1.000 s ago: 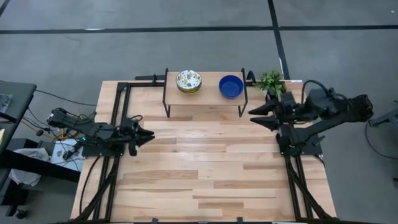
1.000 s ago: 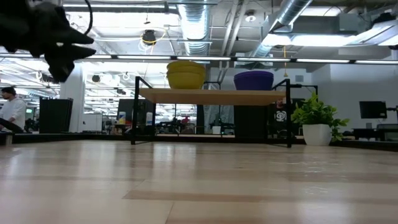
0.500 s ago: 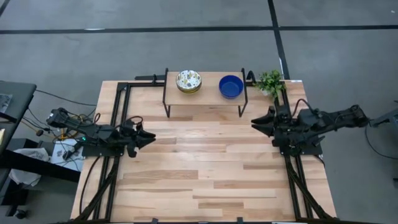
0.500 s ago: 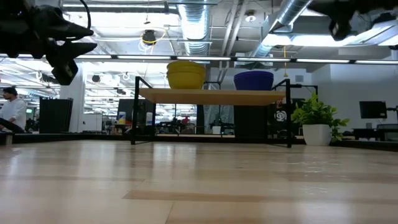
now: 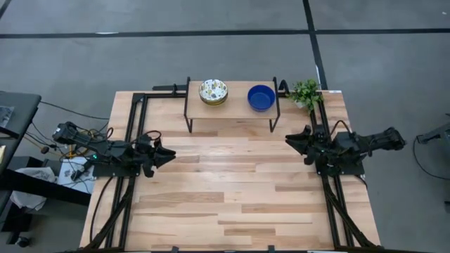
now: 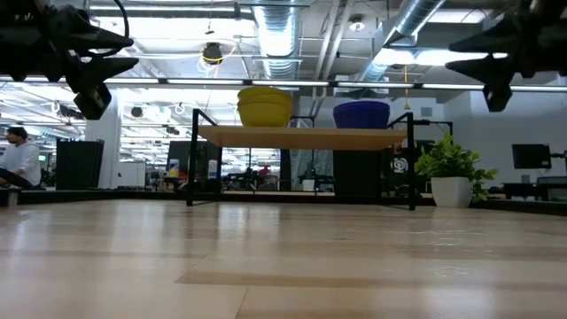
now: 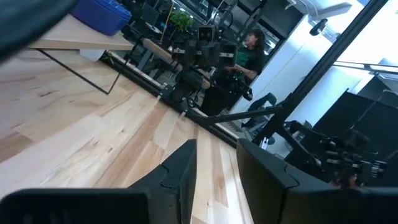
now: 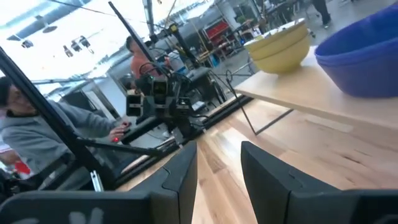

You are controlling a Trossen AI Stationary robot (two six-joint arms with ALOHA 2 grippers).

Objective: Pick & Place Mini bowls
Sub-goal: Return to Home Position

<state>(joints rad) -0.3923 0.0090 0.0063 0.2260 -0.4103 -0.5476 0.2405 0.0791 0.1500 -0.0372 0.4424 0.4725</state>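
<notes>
Folding back from beside the shelf [image 5: 235,107], the right arm [image 5: 351,145] now lies low over its base at the counter [image 5: 232,190] edge; the left arm [image 5: 112,153] stays parked opposite. Both sets of jaws stand apart, empty. The patterned bowl stack [image 5: 213,91] and blue bowl stack [image 5: 261,98] sit side by side on the shelf. Placement appears complete.

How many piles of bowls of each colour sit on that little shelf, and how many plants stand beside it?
Blue bowl pile: 1
White flowery bowl pile: 1
Potted plant: 1
Total: 3
The number of bowls inside each pile cannot be counted for sure.
</notes>
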